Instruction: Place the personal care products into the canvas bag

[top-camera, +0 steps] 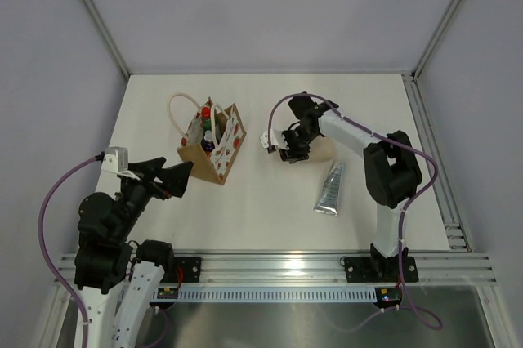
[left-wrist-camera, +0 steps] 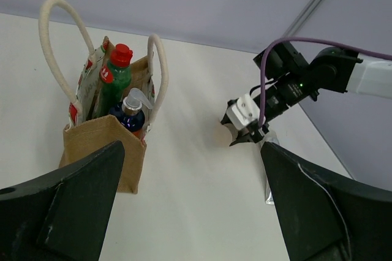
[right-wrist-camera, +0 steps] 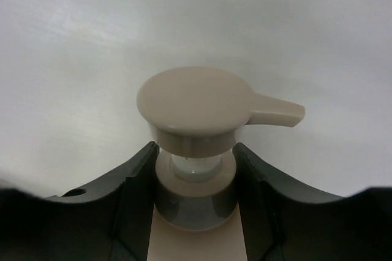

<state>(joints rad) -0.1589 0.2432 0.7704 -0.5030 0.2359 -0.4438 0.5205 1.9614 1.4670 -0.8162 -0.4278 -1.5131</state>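
Note:
The canvas bag (top-camera: pixel 211 152) (left-wrist-camera: pixel 101 141) stands upright left of centre, its white rope handles up. Inside it are a green bottle with a red cap (left-wrist-camera: pixel 114 77) (top-camera: pixel 207 118) and a dark blue pump bottle (left-wrist-camera: pixel 130 114). The beige bottle (top-camera: pixel 322 148) lies on the table to the right. My right gripper (top-camera: pixel 288 145) (right-wrist-camera: pixel 196 154) is shut on its neck collar, just below the pump head (right-wrist-camera: pixel 196 105). A silver squeeze tube (top-camera: pixel 329 188) (left-wrist-camera: pixel 268 192) lies nearer the front. My left gripper (top-camera: pixel 176 176) (left-wrist-camera: pixel 191 151) hangs open and holds nothing, just in front of the bag.
The white table (top-camera: pixel 261 217) is bounded by an aluminium rail (top-camera: pixel 286 265) at the front and by frame posts at the back corners. The right arm's elbow (top-camera: pixel 392 170) rises beside the silver tube.

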